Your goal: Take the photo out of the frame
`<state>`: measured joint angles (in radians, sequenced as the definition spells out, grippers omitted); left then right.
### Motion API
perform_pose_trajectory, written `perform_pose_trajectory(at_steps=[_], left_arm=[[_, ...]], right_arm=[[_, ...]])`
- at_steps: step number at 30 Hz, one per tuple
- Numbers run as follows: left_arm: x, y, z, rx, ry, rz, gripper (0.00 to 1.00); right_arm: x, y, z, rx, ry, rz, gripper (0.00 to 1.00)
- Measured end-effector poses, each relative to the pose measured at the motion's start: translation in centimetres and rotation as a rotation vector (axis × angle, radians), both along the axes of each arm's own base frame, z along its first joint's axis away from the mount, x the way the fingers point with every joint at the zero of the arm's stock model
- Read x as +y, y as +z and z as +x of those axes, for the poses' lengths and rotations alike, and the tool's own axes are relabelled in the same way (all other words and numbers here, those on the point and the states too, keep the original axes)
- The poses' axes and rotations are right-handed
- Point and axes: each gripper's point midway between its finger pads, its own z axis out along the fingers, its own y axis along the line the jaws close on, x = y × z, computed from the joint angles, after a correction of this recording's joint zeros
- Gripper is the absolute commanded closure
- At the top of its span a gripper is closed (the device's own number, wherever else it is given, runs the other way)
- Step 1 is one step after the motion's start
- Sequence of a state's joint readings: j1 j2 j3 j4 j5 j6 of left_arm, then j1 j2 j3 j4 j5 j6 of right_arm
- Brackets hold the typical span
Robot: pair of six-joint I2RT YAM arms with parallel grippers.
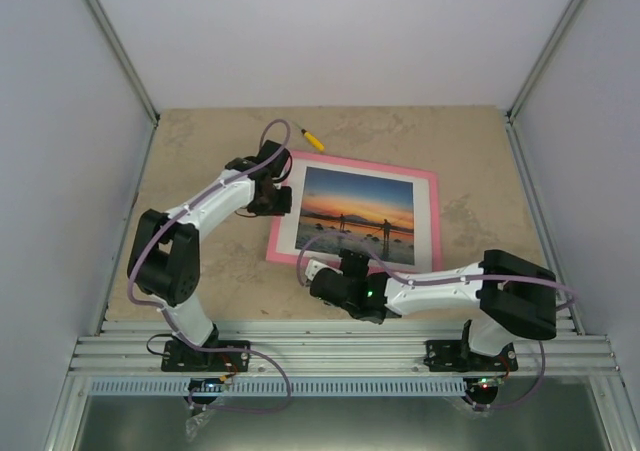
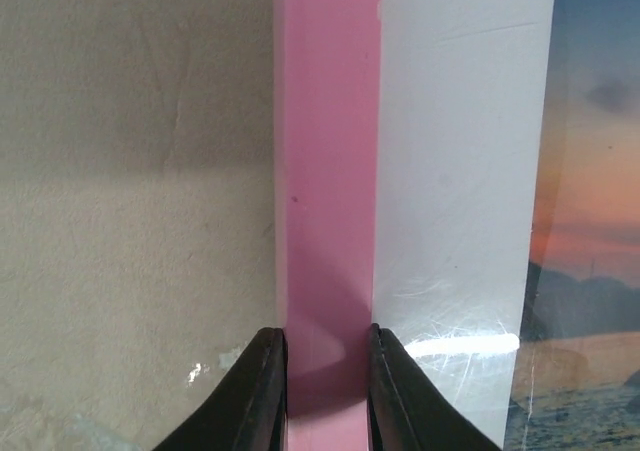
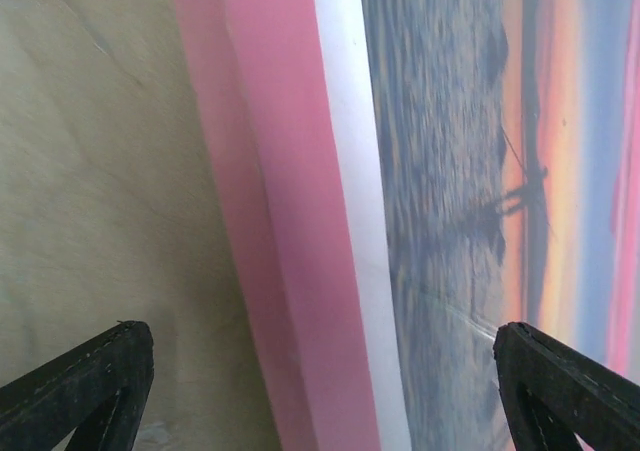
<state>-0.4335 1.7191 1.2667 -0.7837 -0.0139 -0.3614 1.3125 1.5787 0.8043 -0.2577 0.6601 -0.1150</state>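
Frame point(image 2: 325, 151): pink, photo point(image 1: 357, 214) inside.
Left gripper point(image 2: 325, 366): clamped on frame's side rail.
Right gripper point(image 3: 325, 346): jaws wide apart.

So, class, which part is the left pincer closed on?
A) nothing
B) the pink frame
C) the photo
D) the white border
B: in the left wrist view, the left pincer squeezes the rail of the pink frame from both sides.

- A robotics lab cell.
- Plain white panels point(image 1: 340, 31) in aluminium posts point(image 1: 114, 46) wall in the stone-look table point(image 1: 200, 141) on three sides.
- The left arm point(image 1: 200, 211) and right arm point(image 1: 440, 283) are bolted to a slotted aluminium rail point(image 1: 340, 353) along the table's near edge.
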Motion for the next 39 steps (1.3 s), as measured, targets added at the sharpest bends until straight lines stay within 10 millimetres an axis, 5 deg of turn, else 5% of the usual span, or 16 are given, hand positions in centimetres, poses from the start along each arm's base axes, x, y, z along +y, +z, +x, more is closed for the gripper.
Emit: perform_pose_trajectory(at_steps=[7, 15, 25, 30, 34, 39], left_arm=[[0.5, 0.8, -0.6, 0.003, 0.010, 0.007, 1.00], [0.5, 1.9, -0.9, -0.014, 0.010, -0.007, 1.00], [0.2, 2.9, -0.8, -0.036, 0.010, -0.040, 1.00], [0.3, 4.2, -0.3, -0.073, 0.035, -0.085, 0.96], [0.1, 6.2, 0.3, -0.112, 0.056, -0.179, 0.85], [1.1, 9.3, 1.2, -0.174, 0.107, -0.305, 0.73]], right_arm=[[-2.7, -1.0, 1.8, -0.167, -0.086, -0.123, 0.12], [-2.4, -0.7, 3.4, -0.307, -0.138, -0.142, 0.24], [-1.7, -0.2, 4.4, -0.416, -0.159, -0.160, 0.54], [-1.4, 2.5, 4.3, -0.436, -0.159, -0.108, 0.79], [-2.6, 4.9, 4.0, -0.491, -0.119, -0.227, 0.99], [-2.9, 7.7, 3.7, -0.480, -0.097, -0.169, 1.00]])
